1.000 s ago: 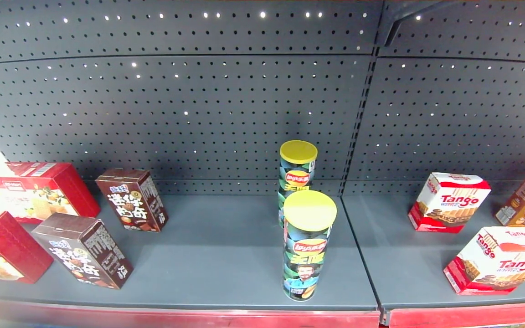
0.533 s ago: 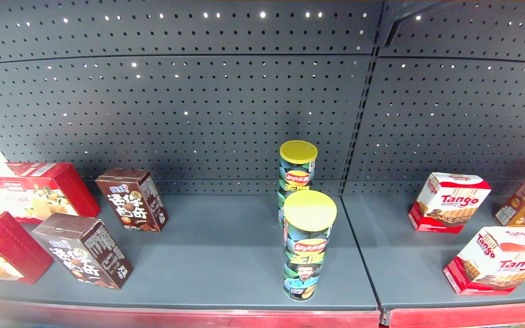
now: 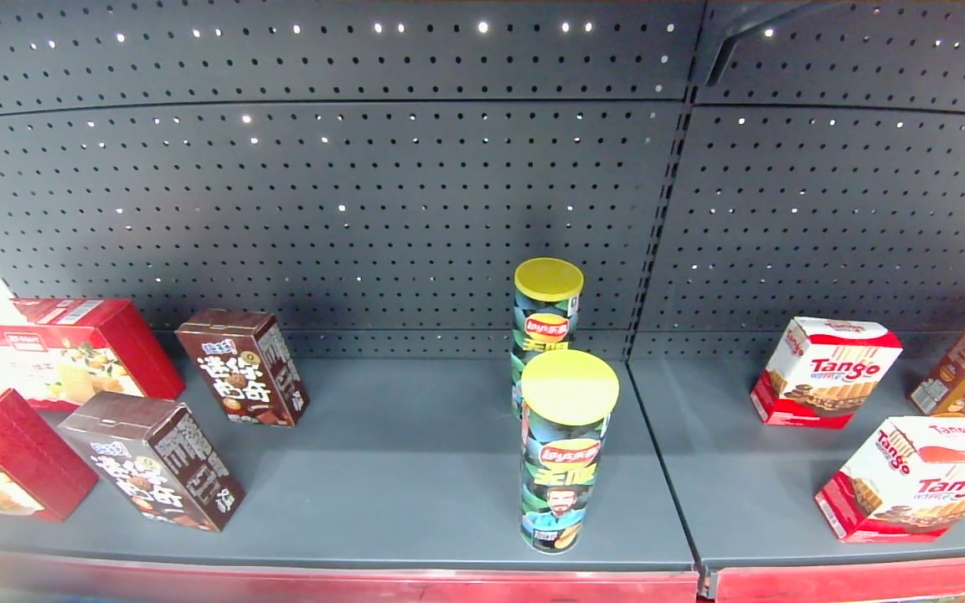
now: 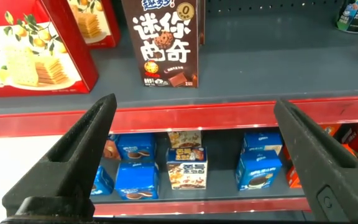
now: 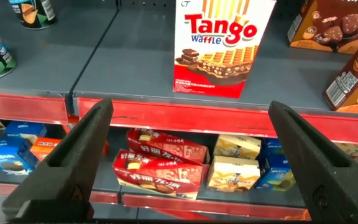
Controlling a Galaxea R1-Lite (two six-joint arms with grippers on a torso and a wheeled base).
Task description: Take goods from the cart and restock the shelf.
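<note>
- Claws are both gaping wide and gripping nothing: the left claw (image 4: 194,102) is hanging in front of the red front lip (image 4: 229,115) of the shelf (image 4: 260,62), and the right claw (image 5: 190,104) is hanging before the same lip farther to the right.
- Past the left claw's fingers (image 4: 73,162), a brown cookie box (image 4: 163,43) is standing upright near the shelf's front edge, with a red cracker box (image 4: 30,53) standing just beside it.
- Under the lip there, blue biscuit packs (image 4: 132,180) are sitting on a lower shelf (image 4: 222,193).
- Past the right claw, a wafer box (image 5: 219,46) in white and red is standing close to the shelf's front edge, and dark brown boxes (image 5: 331,22) are standing near it on the right.
- Near the middle of the shelf, in the head view, two yellow-lidded cans are standing upright one behind the other: the front chip can (image 3: 566,452) is sitting near the front edge and the rear chip can (image 3: 547,314) is standing close to the pegboard back (image 3: 365,209); whether the two are touching I cannot tell.
- At the left end, a rear cookie box (image 3: 244,366) and a rear cracker box (image 3: 72,352) are standing farther back.
- On the right bay, a rear wafer box (image 3: 826,373) is standing well apart from the cans.
</note>
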